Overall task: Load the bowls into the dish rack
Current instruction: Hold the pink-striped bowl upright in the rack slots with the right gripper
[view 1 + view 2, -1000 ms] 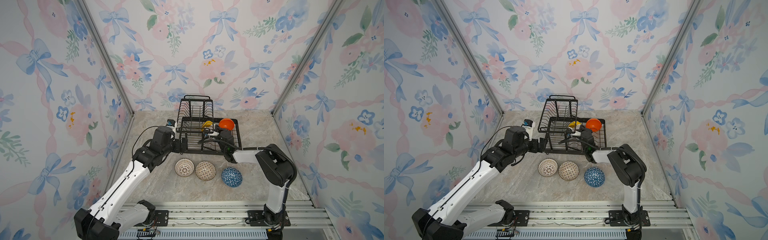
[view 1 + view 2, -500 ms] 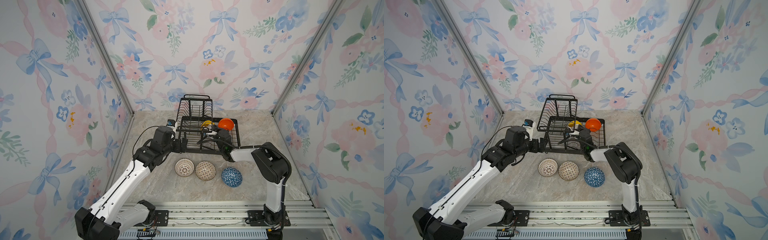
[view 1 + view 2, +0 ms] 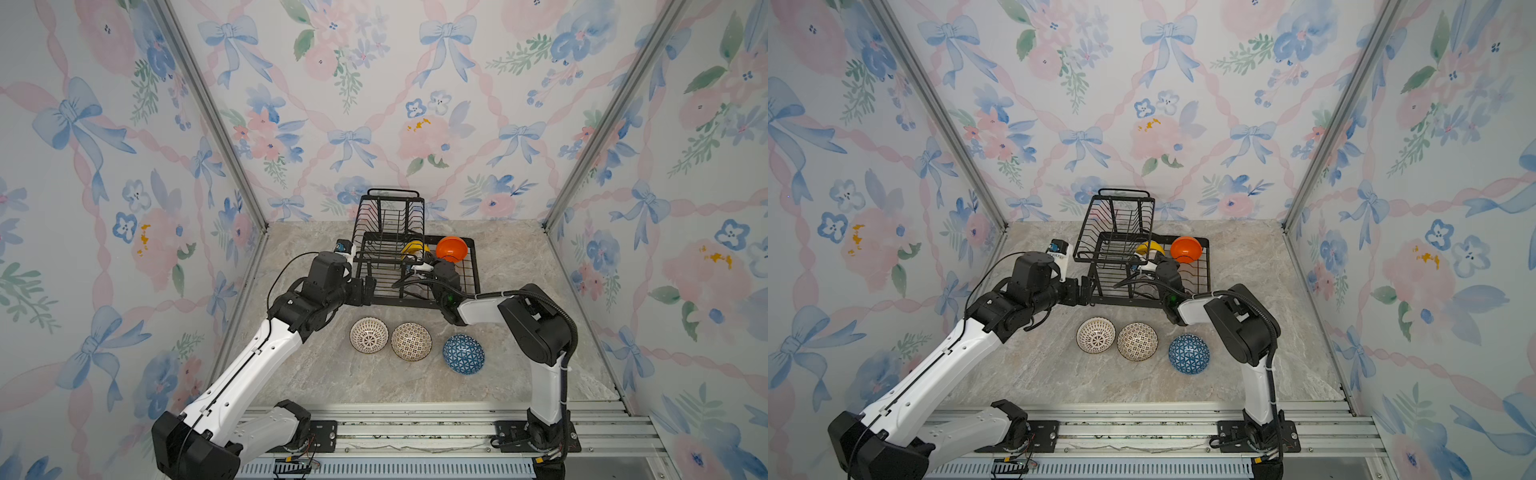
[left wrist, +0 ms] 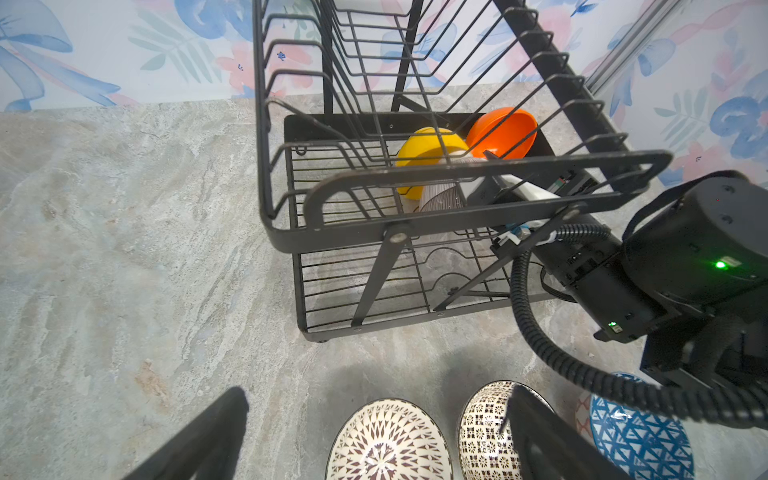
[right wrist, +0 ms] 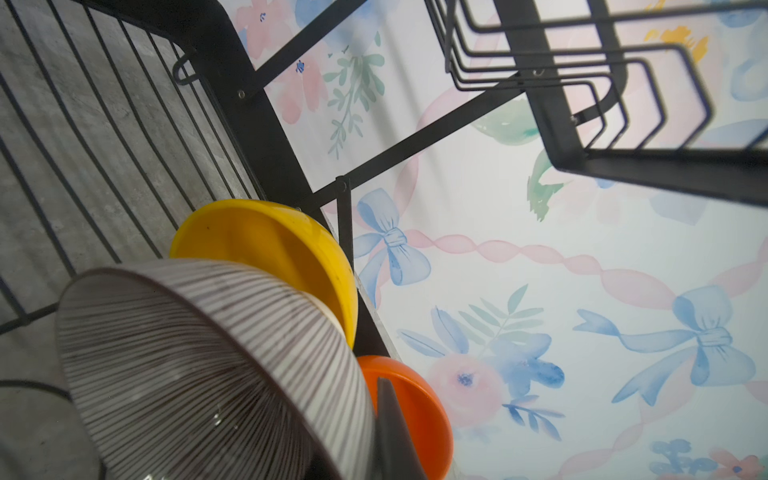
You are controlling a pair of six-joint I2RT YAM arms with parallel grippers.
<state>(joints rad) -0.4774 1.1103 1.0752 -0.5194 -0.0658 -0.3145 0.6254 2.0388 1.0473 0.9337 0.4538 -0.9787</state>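
Floral wallpaper (image 3: pixel 374 83) with blue bows closes in a grey marbled tabletop (image 3: pixel 332 374) on three sides.

In both top views the black two-tiered wire dish rack (image 3: pixel 393 191) stands at the back of the table. Its narrow upper basket is on the left and the wider lower tray reaches right. A plain yellow bowl (image 3: pixel 413 248) and a plain orange bowl (image 3: pixel 451 247) stand on edge, side by side, at the far end of the lower tray. The right gripper (image 3: pixel 414 262) reaches into that tray just in front of the yellow bowl; its hold is hidden here. The left gripper (image 3: pixel 368 289) hangs at the rack's front left corner, spread wide and empty. Three bowls lie in a row on the table before the rack. A white bowl with brown lattice (image 3: pixel 369 335) is just beside a cream bowl with brown mosaic (image 3: pixel 411 341). A blue bowl with white triangles (image 3: pixel 463 354) lies slightly apart on the right.

From the left wrist, the left fingers (image 4: pixel 208 444) stand far apart with nothing between them. Through the wires, a pale striped bowl (image 4: pixel 440 197) sits in the lower tray before the yellow bowl, with the right gripper at its rim.

From the right wrist, the striped bowl is tilted over the tray wires. A dark finger (image 5: pixel 392 436) presses its rim, the jaws closed on it. Whether it touches the yellow bowl cannot be told.
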